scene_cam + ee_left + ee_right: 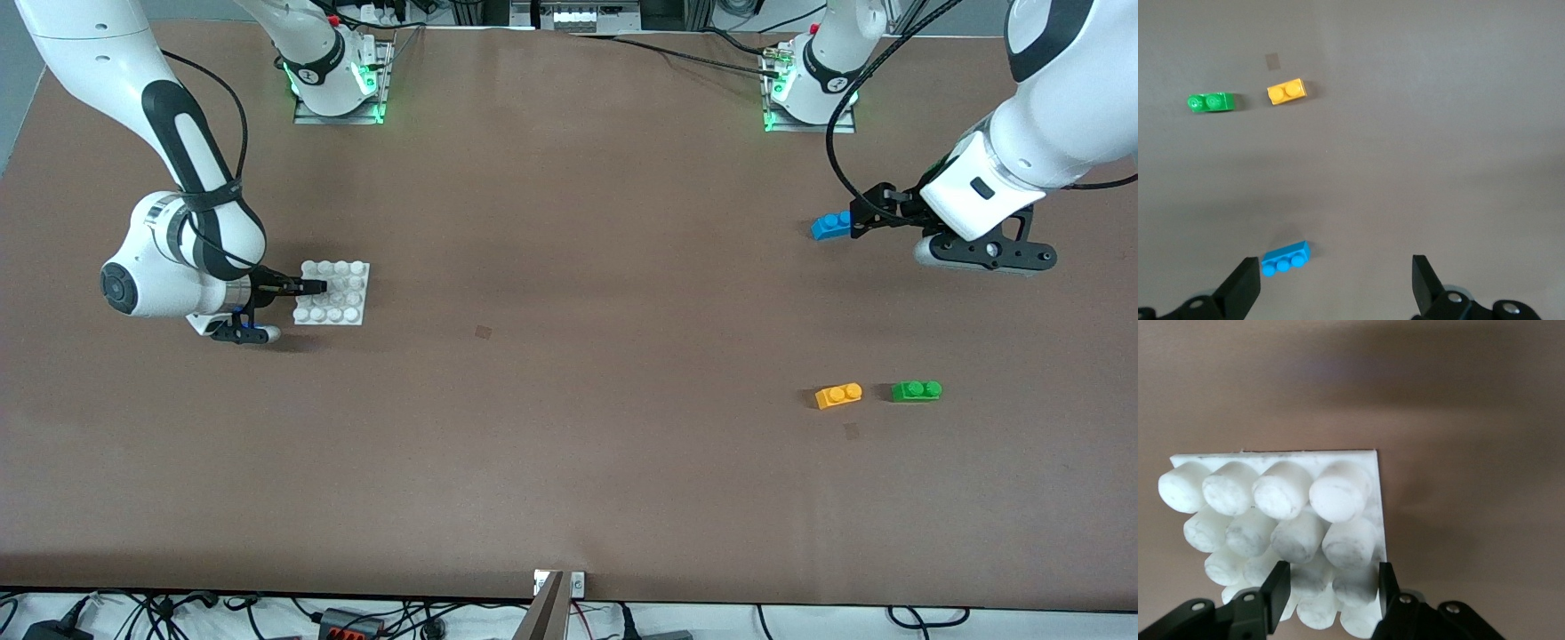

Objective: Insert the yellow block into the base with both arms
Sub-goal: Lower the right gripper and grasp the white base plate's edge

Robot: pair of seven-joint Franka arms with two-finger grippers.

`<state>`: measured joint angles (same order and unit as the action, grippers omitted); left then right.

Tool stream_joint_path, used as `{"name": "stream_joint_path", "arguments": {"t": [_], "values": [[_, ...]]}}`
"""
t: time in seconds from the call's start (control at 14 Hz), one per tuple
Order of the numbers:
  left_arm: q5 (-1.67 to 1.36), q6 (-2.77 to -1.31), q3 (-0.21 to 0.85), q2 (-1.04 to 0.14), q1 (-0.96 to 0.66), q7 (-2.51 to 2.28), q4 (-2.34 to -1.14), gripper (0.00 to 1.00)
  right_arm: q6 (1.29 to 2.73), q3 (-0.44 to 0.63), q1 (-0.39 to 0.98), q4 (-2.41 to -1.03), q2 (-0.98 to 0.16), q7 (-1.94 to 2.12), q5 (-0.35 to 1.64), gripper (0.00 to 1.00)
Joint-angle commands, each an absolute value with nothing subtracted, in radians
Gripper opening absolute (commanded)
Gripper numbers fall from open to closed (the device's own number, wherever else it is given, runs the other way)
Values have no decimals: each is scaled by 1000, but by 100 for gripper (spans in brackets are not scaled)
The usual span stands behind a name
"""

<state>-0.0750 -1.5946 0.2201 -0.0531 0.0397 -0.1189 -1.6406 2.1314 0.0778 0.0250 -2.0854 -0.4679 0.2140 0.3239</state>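
White base (335, 293) mid-left of frame, right gripper (311, 286) fingers straddling its edge studs, now clamped. Left gripper (867, 216) spread wide by blue brick (831, 226); yellow block (838, 395) lower right.

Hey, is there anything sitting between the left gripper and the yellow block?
Nothing visible. The left gripper, open, is over the table beside the blue brick; bare table lies from there to the yellow block, which is nearer the front camera. The green brick sits beside the block, off that path.

- Brown worktop (569, 267) — bare of cloth.
- White base (333, 293) flat at the right arm's end.
- Blue brick (830, 226), yellow block (838, 395), green brick (916, 390) at the left arm's end.
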Motion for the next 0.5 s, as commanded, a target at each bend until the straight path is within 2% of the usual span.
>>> {"name": "stream_joint_path", "arguments": {"t": [0.0,0.36,0.43], "values": [[-115,-1551,224,-63,57,-124,-1603,100,2146,77,63,-2088,-472,233,350,51],[-126,-1447,221,-63,58,-135,-1540,100,2149,77,204,-2063,-506,219,354,50],[-124,-1440,221,-63,57,-129,-1537,100,2148,77,231,-2048,-520,219,357,46]]}}
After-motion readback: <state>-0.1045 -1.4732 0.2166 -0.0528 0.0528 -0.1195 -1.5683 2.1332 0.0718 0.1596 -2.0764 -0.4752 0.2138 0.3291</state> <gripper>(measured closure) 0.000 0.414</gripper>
